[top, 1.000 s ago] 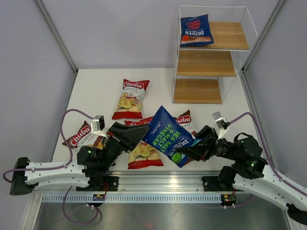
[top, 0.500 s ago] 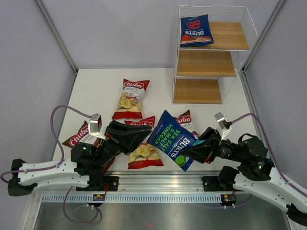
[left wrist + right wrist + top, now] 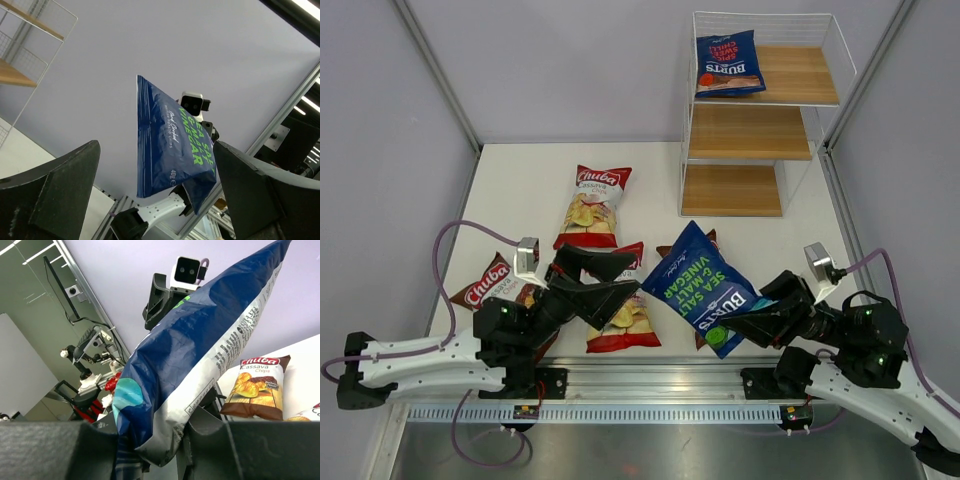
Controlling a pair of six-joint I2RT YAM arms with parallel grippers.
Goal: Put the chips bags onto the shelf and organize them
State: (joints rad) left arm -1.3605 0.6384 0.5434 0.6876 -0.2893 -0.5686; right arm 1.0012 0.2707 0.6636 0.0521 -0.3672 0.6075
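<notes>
Gripping the Burts sea salt and vinegar bag [image 3: 705, 290] by its lower corner, the right fingers [image 3: 757, 323] are clamped on it and hold it tilted, raised above the white surface [image 3: 520, 190] at the near edge. In the right wrist view the bag's crimped end sits pinched between the two dark fingers, and its blue-and-white body rises away from the camera.

The left fingers [image 3: 605, 262] stand wide apart just to the left of that bag, touching nothing. Through their gap the left wrist camera sees the blue bag hanging free against the wall.

A second Burts bag [image 3: 728, 62] lies on the left part of the top tier of the shelf [image 3: 750, 130], which stands at the far right of the surface; the two lower tiers show bare wood.

On the surface, one red-and-white Chuba bag [image 3: 592, 205] lies flat near the middle. Another red-and-white bag [image 3: 625, 322] lies partly under the left fingers. A brown Chuba bag [image 3: 488, 285] lies beside the left arm, and a brown corner [image 3: 667, 250] shows behind the held bag.
</notes>
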